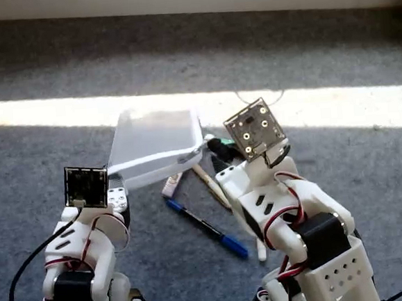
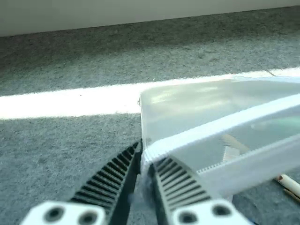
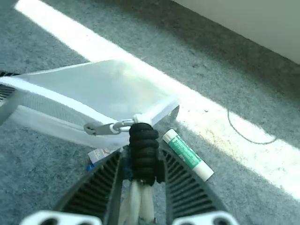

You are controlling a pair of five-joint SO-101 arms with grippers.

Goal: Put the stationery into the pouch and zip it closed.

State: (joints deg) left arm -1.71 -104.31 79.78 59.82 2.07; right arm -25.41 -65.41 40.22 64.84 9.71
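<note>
- Translucent white plastic: the pouch (image 1: 155,148) hangs between my two claws over grey carpet (image 1: 55,71), its far edge in a band of sunlight (image 1: 38,111).
- At the pouch's near corner, my left claw (image 2: 144,161) is pinched tight on the plastic, right at the end of the toothed zip line. The pouch body spreads away from the fingertips toward my other arm.
- At the opposite corner, my right claw (image 3: 142,161) is clamped around the black ribbed pull (image 3: 143,147). The pull links to a metal clasp (image 3: 107,127) on the zip.
- Cannot tell how far the zip is drawn.
- Green-and-white glue stick (image 3: 187,153): flat on the carpet just beside the right claw, outside the pouch.
- Blue pen (image 1: 208,228): on the carpet between my arms, outside the pouch, well on my side of it.
- Tan pencil (image 1: 211,186): beside the pen, one end close to the pouch's edge by the right claw.
- Small printed item (image 1: 170,186): at the pouch's near edge; cannot tell what it is.
</note>
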